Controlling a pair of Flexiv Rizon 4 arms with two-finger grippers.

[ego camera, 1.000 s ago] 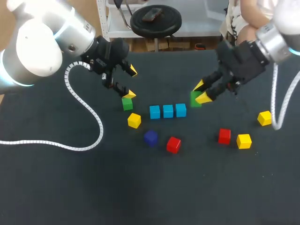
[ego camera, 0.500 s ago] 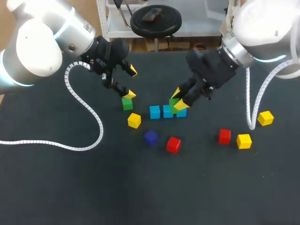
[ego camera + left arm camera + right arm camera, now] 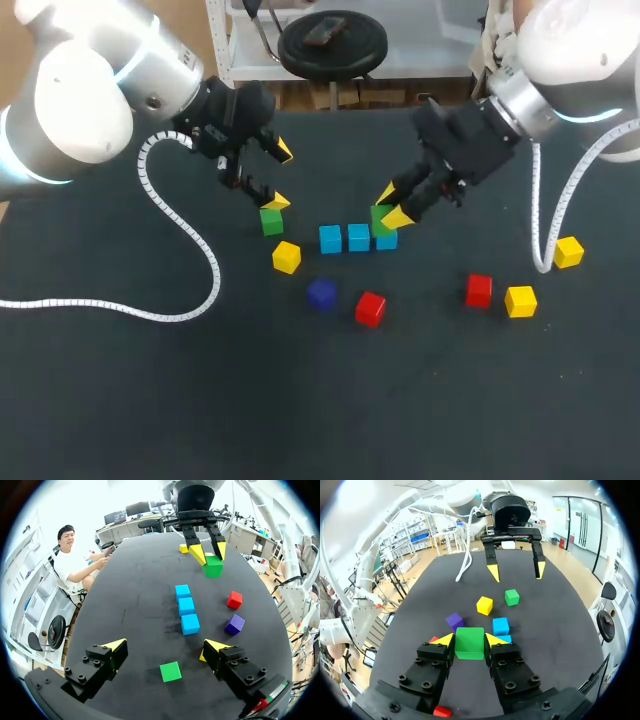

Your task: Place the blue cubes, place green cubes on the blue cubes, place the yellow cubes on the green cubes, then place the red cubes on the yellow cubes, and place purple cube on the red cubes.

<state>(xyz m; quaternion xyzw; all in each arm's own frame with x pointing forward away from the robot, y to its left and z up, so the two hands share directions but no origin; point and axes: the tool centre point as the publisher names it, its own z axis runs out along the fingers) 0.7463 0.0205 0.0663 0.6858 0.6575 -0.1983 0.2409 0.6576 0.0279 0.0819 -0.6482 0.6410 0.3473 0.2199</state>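
Three blue cubes point(image 3: 358, 237) lie in a row at mid-table, also seen from the left wrist point(image 3: 186, 606). My right gripper point(image 3: 391, 206) is shut on a green cube point(image 3: 380, 217) point(image 3: 469, 642), held just above the row's right end. My left gripper point(image 3: 280, 176) point(image 3: 165, 647) stands open over a second green cube point(image 3: 271, 221) point(image 3: 170, 671), touching nothing. Near the row are a yellow cube point(image 3: 286, 257), the purple cube point(image 3: 321, 294) and a red cube point(image 3: 370, 308).
On the right side lie another red cube point(image 3: 478, 291) and two yellow cubes point(image 3: 520, 300) point(image 3: 567, 251). A white coiled cable point(image 3: 190, 240) from my left arm rests on the dark table's left half.
My right gripper has carried the green cube leftward, from right of the blue row to just above its right end. My left arm has not moved.
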